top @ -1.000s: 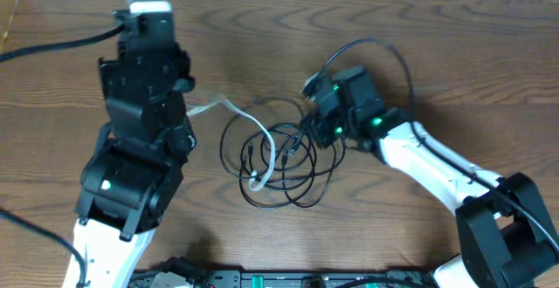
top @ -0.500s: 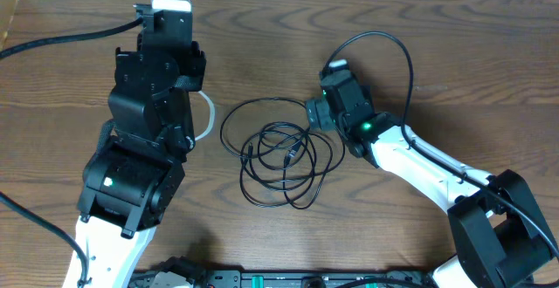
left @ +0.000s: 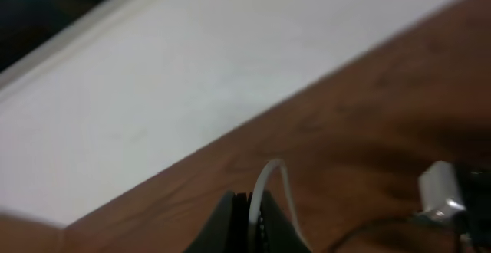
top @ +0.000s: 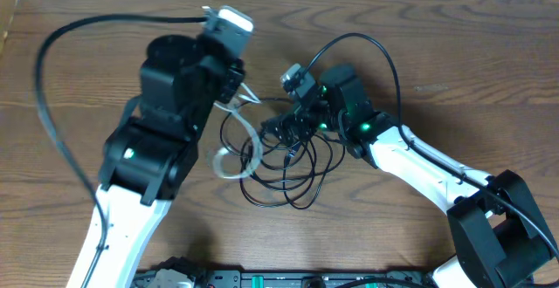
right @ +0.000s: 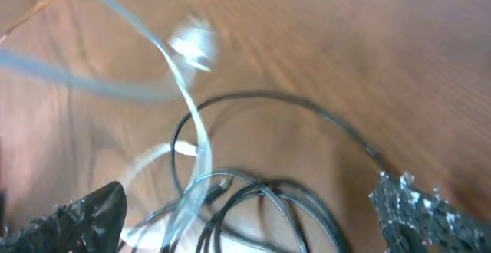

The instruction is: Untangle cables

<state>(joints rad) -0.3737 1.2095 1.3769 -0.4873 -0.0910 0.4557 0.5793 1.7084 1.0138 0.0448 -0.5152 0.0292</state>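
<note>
Swinging in from the left over the last half second, the left gripper (top: 242, 94) now leans toward the middle of the table (top: 463, 52). Its fingers are pinched tight on the white cable (top: 231, 162), whose loop trails down across the left edge of the black cables (top: 288, 170). The right gripper (top: 281, 129) has moved from the coil's right rim onto its upper part, jaws spread wide over the black loops, gripping nothing.
</note>
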